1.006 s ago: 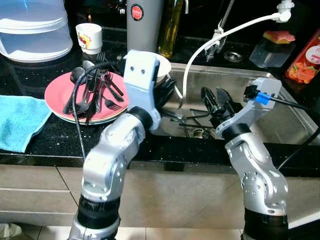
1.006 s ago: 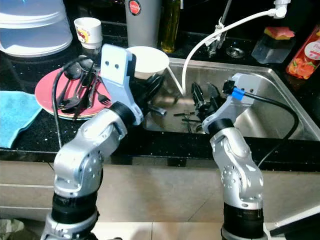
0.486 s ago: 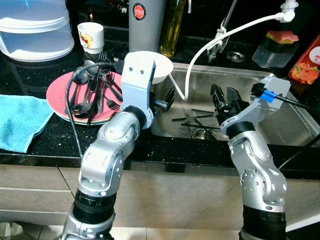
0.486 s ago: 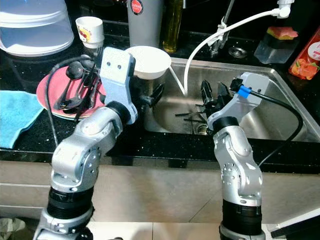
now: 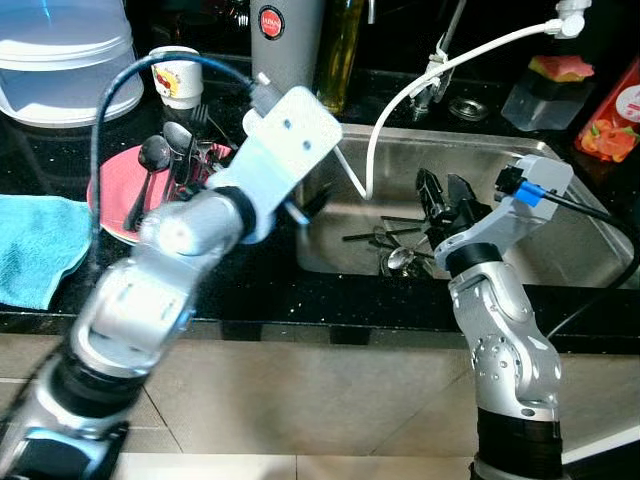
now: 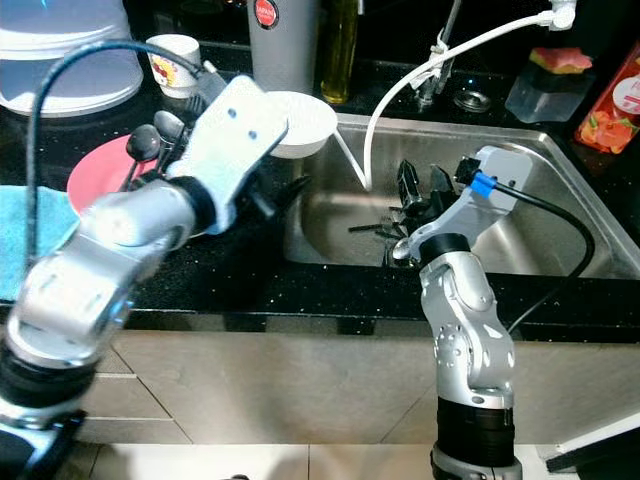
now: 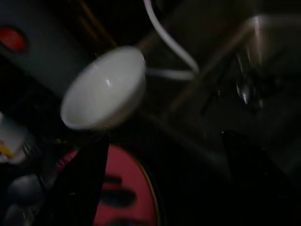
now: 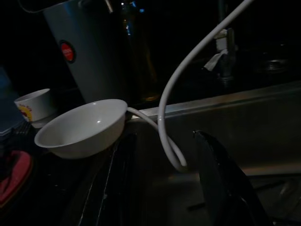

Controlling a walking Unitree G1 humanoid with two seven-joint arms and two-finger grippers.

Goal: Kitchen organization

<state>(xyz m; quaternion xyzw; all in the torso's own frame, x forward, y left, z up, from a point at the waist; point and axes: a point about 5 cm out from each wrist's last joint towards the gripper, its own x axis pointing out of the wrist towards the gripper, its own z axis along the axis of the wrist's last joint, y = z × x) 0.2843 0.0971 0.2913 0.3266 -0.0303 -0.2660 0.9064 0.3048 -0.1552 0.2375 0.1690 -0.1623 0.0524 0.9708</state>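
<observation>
A pink plate (image 5: 108, 195) piled with black forks and spoons (image 5: 165, 170) sits on the dark counter left of the sink. A white bowl (image 6: 305, 118) stands at the sink's back left corner. Several dark utensils and a metal spoon (image 5: 398, 257) lie in the steel sink (image 5: 565, 250). My left gripper (image 5: 305, 205) hovers over the sink's left edge, blurred, open with nothing between its fingers (image 7: 77, 188). Open as well, my right gripper (image 5: 445, 198) hangs above the utensils in the sink, and its fingers (image 8: 221, 183) point toward the bowl (image 8: 82, 127).
A white hose (image 5: 440, 70) arcs from the tap into the sink. Behind the plate stand a printed cup (image 5: 178, 75), a steel canister (image 5: 290, 40) and an oil bottle (image 5: 340, 50). A blue towel (image 5: 35, 245) and a clear container (image 5: 65, 50) are at left, a red packet (image 5: 610, 120) at right.
My left arm has swung: its elbow dropped out to the left, the wrist tilted over and it now shows blurred. The right gripper has stayed over the sink.
</observation>
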